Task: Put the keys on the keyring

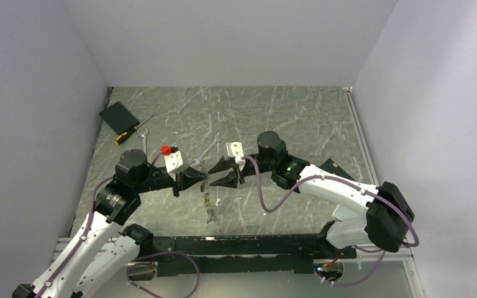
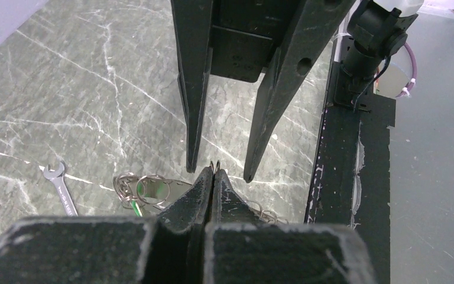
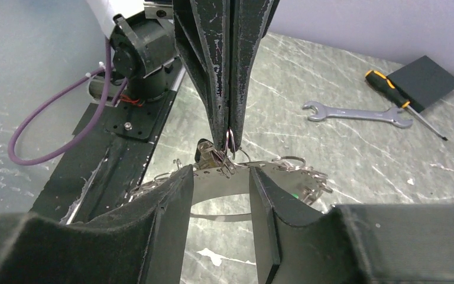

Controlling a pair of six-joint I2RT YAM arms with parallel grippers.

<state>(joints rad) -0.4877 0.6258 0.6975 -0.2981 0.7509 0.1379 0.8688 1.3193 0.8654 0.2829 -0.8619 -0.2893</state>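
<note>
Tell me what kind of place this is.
Probably a robot lab test cell: plain white walls box in a marble-look tabletop, a black mounting rail along its near edge, spanner and screwdriver lying about.

The surface (image 1: 298, 118) is seen as a smooth marble-patterned sheet, faintly glossy. The keyring (image 3: 300, 171) and the spanner (image 3: 354, 113) are shown as bright silvery metal. The jaws of the left gripper (image 2: 214, 173) and the right gripper (image 3: 220, 177) are seen as matt black plastic, scuffed whitish at the edges

keyring (image 1: 208, 200) between left fingers (image 1: 195, 179) and right fingers (image 1: 225, 180); spanner (image 1: 210, 151) behind; screwdriver (image 1: 129, 132) far left beside pad (image 1: 118, 115)
</note>
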